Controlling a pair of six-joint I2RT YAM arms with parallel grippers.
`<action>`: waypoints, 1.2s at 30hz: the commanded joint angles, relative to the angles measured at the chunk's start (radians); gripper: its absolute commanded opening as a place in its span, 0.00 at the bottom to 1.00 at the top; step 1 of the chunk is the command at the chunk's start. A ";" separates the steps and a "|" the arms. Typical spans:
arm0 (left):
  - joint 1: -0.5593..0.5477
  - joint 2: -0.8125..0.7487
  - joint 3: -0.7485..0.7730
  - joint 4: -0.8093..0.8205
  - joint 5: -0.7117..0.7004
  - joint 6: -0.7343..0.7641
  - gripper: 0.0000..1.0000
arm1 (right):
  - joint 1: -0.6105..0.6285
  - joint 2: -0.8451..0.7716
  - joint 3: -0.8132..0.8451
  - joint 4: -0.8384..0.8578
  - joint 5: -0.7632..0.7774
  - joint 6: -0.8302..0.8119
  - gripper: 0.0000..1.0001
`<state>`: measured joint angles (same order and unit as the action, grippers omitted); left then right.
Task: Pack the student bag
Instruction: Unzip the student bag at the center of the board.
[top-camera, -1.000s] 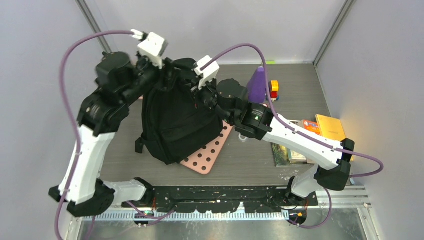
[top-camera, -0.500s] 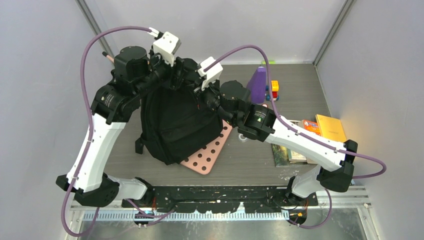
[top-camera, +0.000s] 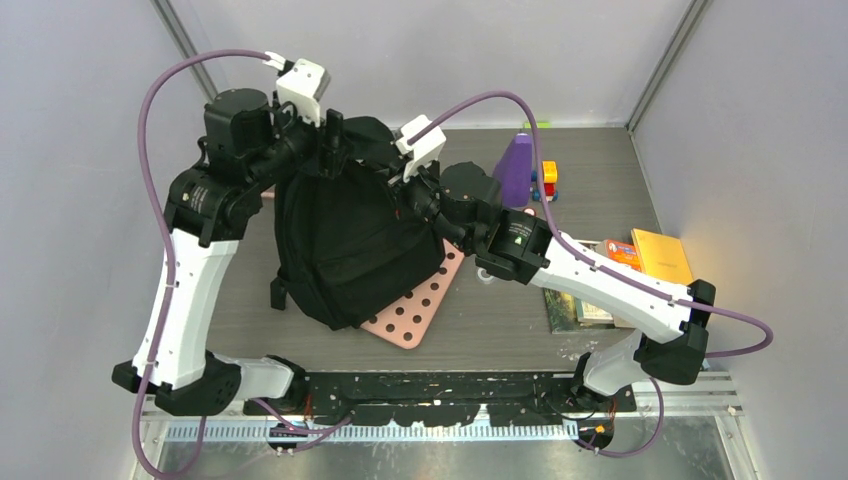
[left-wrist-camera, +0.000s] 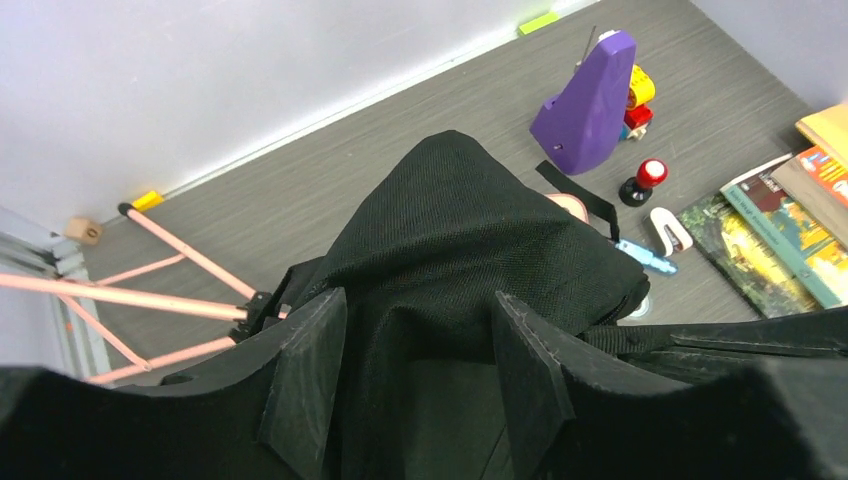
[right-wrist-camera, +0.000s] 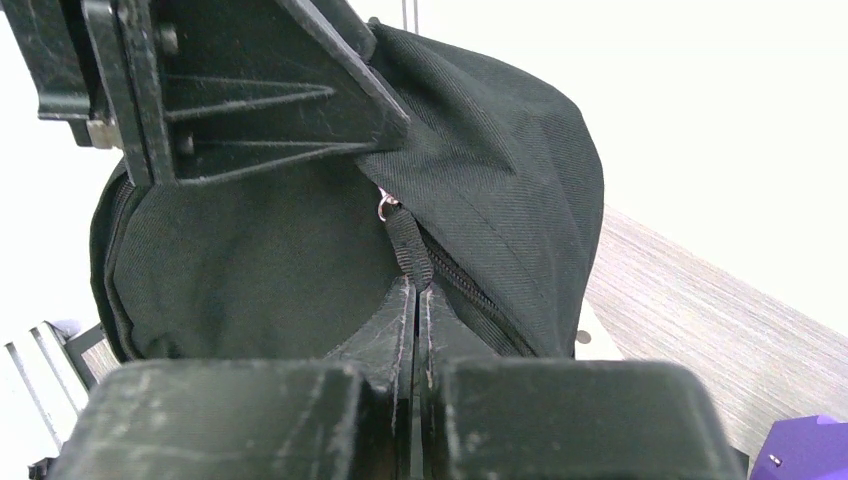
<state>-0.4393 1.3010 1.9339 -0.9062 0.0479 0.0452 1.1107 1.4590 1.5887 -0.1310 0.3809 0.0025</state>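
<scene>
The bag stands at mid-surface, its base on a pink board. From above, both arms reach in and meet at its top. The left fingers come from the left, the right fingers from the right. A purple wedge and books lie to the right.

From the left wrist, the left fingers stand apart astride the bag's raised top fold. I cannot tell whether they touch it.

From the right wrist, the right fingers are pressed together on the zip pull. The bag gapes beside the zip, and only dark fabric shows inside.
</scene>
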 joint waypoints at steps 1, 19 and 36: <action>0.071 -0.013 0.048 -0.042 0.078 -0.084 0.57 | 0.003 -0.047 0.007 0.042 0.020 0.003 0.00; 0.094 0.016 0.020 -0.009 0.337 -0.148 0.01 | 0.004 0.093 0.134 0.052 -0.019 0.012 0.00; 0.095 0.040 0.011 0.056 0.401 -0.185 0.00 | 0.103 0.257 0.289 0.105 -0.240 0.039 0.00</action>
<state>-0.3340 1.3334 1.9457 -0.9333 0.3679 -0.1165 1.1645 1.6947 1.7924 -0.1101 0.2802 0.0185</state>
